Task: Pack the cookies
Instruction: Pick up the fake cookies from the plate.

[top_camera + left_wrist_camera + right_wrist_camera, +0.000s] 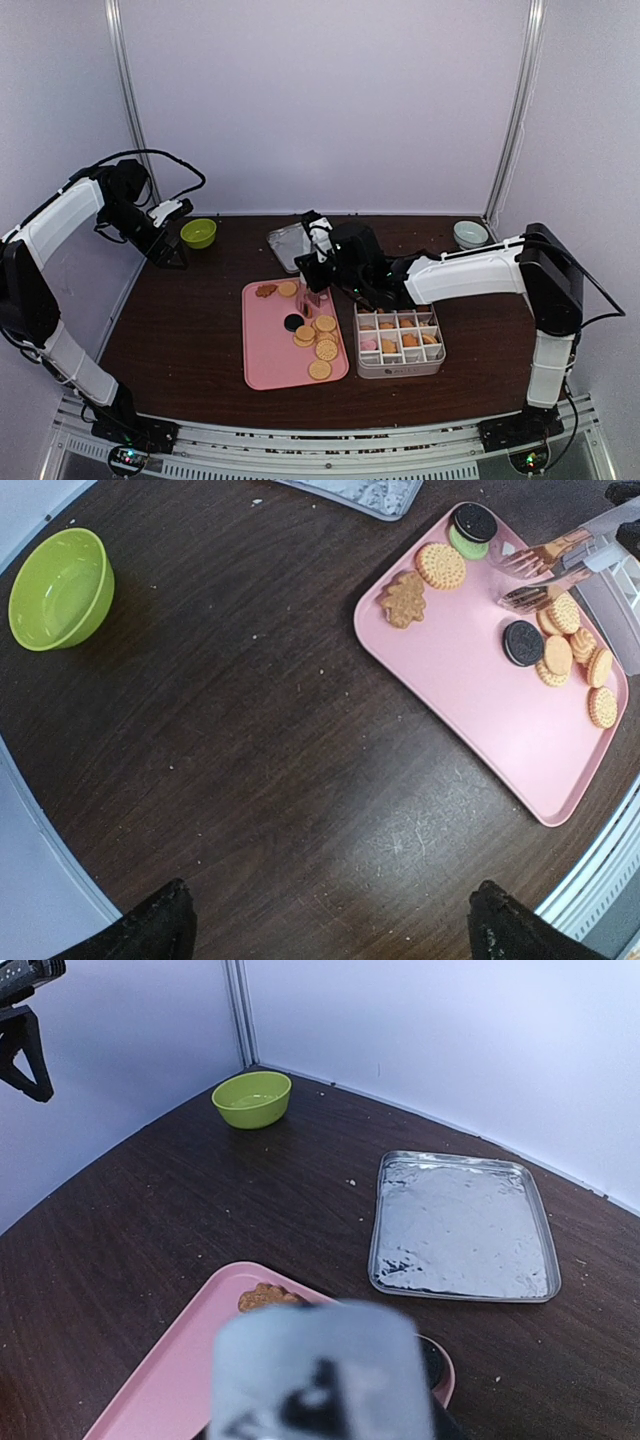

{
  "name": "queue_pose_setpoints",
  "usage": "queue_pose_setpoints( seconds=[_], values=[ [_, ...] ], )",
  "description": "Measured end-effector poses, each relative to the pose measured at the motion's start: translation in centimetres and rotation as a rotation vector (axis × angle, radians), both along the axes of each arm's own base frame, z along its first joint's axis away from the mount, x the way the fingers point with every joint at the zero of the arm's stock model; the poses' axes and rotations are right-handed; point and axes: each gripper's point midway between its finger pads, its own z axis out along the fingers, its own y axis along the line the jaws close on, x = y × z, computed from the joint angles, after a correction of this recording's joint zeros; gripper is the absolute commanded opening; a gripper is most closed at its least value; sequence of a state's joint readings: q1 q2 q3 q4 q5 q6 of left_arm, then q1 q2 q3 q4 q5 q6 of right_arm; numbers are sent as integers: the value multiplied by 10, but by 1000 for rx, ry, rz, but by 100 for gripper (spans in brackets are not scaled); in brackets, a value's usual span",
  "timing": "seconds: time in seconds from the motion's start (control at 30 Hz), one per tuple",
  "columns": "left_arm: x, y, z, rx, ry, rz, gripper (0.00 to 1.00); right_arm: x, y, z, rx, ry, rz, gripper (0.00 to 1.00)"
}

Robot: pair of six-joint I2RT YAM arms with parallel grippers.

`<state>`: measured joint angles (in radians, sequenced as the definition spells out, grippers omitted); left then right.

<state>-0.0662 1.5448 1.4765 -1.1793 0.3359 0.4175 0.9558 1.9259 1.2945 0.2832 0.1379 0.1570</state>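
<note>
Cookies (318, 338) lay mostly in a loose heap at the right side of a pink tray (262, 350) in the middle of the table (180, 330). A few more sat near the tray's top edge, and some already filled cells of the divided box (400, 368) just right of the tray.

The right end effector (318, 268) hung over the tray's upper part, clamped on a pair of metal tongs (540, 568). In the left wrist view the tongs' long axis ran from the right edge leftward and slightly down, and the two tips stood a little apart with nothing between them. A black cookie (522, 642) lay just below the tips in that view, and the orange heap sat just beside it to the lower right. The next pick probably called for a short drop toward the lower right.

The left end effector (168, 252) was raised at the left of the top view near a green bowl (198, 233), well apart from the tray. Its fingers (150, 925) were spread wide on nothing. The right arm was clearly the nearer one.
</note>
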Motion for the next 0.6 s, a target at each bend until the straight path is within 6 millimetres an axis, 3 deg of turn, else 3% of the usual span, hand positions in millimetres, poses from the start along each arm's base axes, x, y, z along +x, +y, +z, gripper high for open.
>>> queue_pose_setpoints(
  seconds=[0.2, 0.6],
  values=[
    [0, 0, 0, 0, 0, 0, 98, -7, -6, -5, 28, 16, 4, 36],
    [0, 0, 0, 0, 0, 0, 98, -15, -13, 0, 33, 49, 3, 2]
  ],
)
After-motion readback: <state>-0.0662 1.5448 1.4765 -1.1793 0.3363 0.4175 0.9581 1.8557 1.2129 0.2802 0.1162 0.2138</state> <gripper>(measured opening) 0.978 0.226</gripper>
